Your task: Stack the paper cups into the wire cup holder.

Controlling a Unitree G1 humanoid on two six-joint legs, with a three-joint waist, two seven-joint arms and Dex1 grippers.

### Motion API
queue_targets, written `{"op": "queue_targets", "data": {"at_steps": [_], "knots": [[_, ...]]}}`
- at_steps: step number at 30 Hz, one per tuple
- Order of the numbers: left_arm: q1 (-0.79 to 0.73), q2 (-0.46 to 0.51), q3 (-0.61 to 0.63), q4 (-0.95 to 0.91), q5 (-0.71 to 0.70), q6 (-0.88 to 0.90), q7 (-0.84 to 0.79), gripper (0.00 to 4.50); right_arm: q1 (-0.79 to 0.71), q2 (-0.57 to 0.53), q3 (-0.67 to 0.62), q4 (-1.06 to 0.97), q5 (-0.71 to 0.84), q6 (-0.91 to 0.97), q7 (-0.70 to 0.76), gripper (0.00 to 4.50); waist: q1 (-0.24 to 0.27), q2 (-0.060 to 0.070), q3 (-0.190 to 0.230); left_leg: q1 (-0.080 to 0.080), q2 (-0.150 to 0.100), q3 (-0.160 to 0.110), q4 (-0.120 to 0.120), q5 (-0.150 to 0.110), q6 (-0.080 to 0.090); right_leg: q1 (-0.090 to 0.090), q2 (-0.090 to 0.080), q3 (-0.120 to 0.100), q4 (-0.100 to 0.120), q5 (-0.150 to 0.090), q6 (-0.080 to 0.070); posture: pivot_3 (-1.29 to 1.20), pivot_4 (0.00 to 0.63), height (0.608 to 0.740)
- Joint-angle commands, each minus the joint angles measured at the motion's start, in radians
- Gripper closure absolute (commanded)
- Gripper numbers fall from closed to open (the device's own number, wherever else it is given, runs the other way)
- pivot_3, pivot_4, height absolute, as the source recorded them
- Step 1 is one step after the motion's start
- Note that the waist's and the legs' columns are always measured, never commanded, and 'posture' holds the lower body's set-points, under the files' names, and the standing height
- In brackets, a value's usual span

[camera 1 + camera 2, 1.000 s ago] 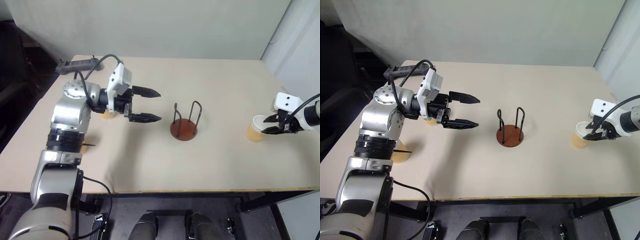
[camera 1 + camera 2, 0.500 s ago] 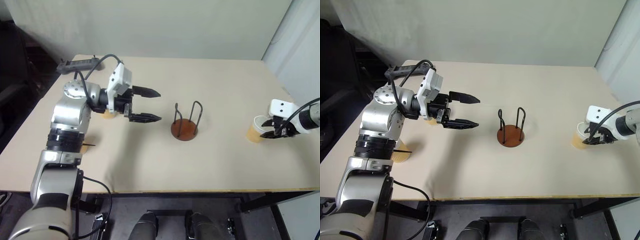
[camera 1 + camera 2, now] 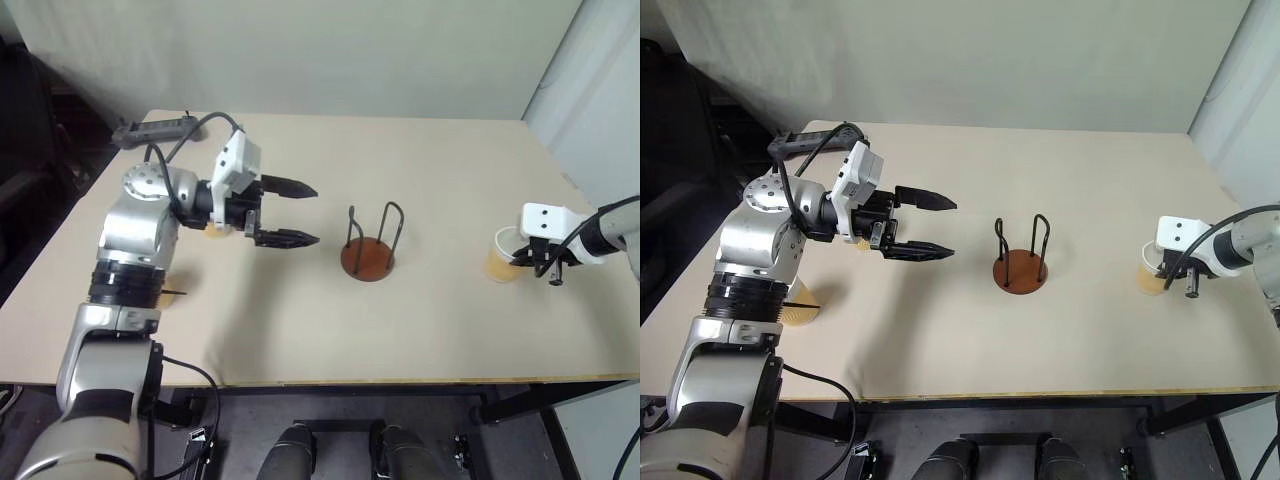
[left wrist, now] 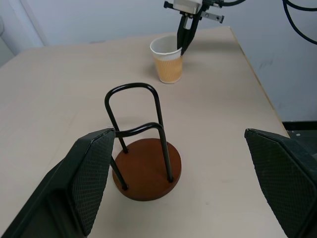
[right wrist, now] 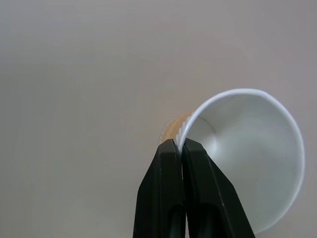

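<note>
We see no brand, label or readable writing on any of the things here. The paper cup (image 4: 167, 62) that the right gripper (image 5: 179, 146) holds stands upright on the table (image 3: 430, 180), mouth up, its long axis vertical and narrowing toward the base; it sits well to the right of the wire cup holder (image 3: 368, 246), near the table's right edge. The right gripper's two black fingers are pressed together on the cup's wall at the rim, one finger inside the white mouth and one against the tan outside, and the rim is pinched slightly out of round where they meet.

The wire cup holder stands upright near the middle of the table, its round reddish-brown base flat and its two dark wire loops rising straight up, with no cup in it.

To the left of the holder we find the left gripper (image 3: 290, 212), raised over the table with its fingers spread wide and holding nothing, pointed toward the holder. Further left of the holder, a second cup (image 3: 798, 306) stands near the front left edge, partly hidden by the left arm. A third cup (image 3: 213, 230) shows just behind that gripper's wrist, mostly hidden. Far left of the holder, at the back corner, lies a dark power strip (image 3: 155, 129) with its cable.
</note>
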Motion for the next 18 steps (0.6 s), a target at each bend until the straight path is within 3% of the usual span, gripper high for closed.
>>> {"op": "queue_targets", "data": {"at_steps": [1,18], "knots": [[-0.020,0.026,0.009,0.000,0.008,-0.022,-0.020,0.00,-0.100,0.011,-0.014,-0.049,-0.002,-0.010,0.006,4.47,-0.001,0.000,0.000,0.000,0.000,0.000,0.000,0.000,0.000,0.000,0.000,0.000,0.000,0.000,0.000,0.00,0.150,0.740],[-0.096,0.036,-0.028,0.209,0.093,-0.151,-0.094,0.00,-0.442,0.175,0.033,-0.118,0.010,0.050,0.084,4.47,-0.001,0.001,0.001,-0.001,0.001,-0.001,-0.001,-0.001,-0.001,-0.001,0.000,-0.001,-0.001,-0.001,-0.004,0.00,0.150,0.740]]}}
